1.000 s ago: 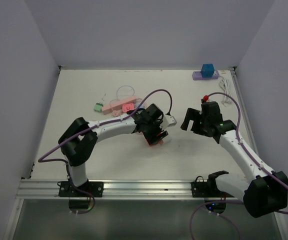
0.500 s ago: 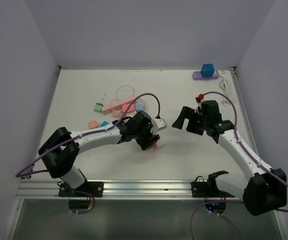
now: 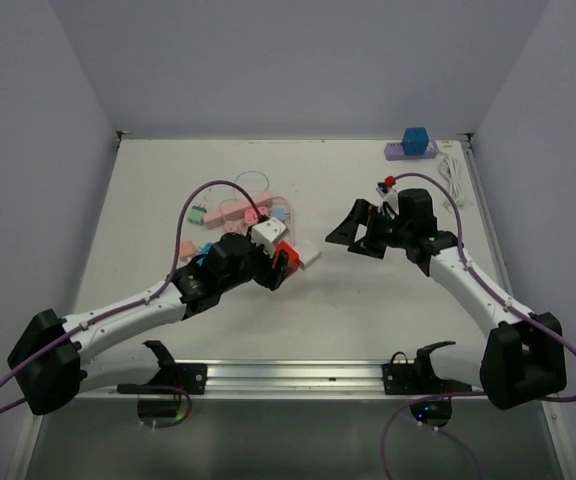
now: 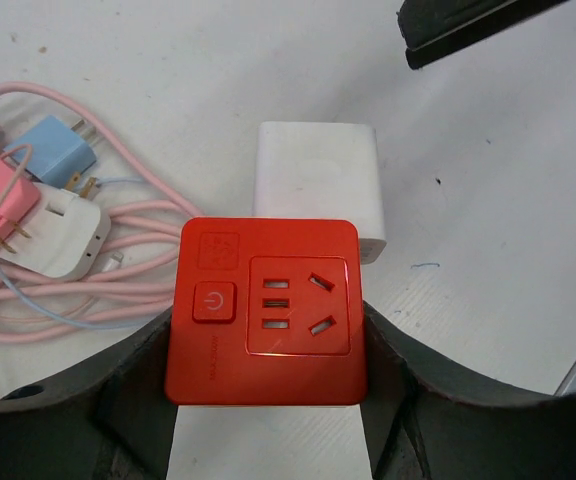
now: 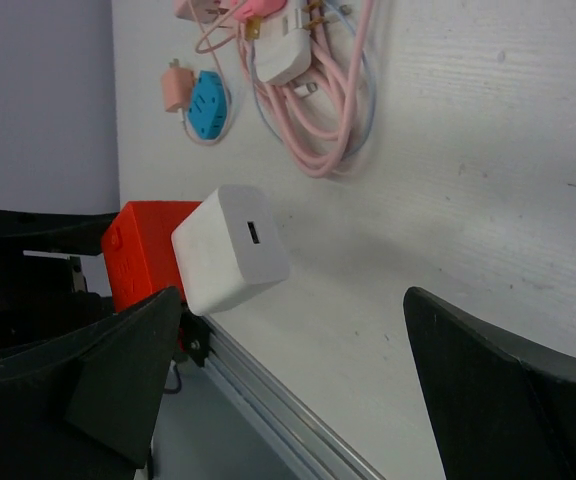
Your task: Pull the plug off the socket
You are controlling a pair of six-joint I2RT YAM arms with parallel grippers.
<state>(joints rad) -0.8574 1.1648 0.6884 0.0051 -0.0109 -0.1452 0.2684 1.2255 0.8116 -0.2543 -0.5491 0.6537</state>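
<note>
Three views. Top: I am holding the red socket [image 3: 284, 260], white plug [image 3: 308, 255] attached, at the centre of the bench [image 3: 368, 300], facing my wide-spread right fingers [image 3: 342, 234]. Left wrist: my left fingers [image 4: 128, 395] are clamping the socket as an anchor; its lettering is unreadable. Right wrist: the plug is showing between my open fingers, untouched.

White links [image 3: 128, 312], black joints [image 3: 43, 362], purple cables [image 3: 216, 183], black fingers [image 4: 128, 400].

Bare table [image 3: 368, 300] btwn white plug [image 3: 308, 256] & right fingers [image 5: 508, 390]; pink cable tangle [image 4: 88, 290] close beside plug.
</note>
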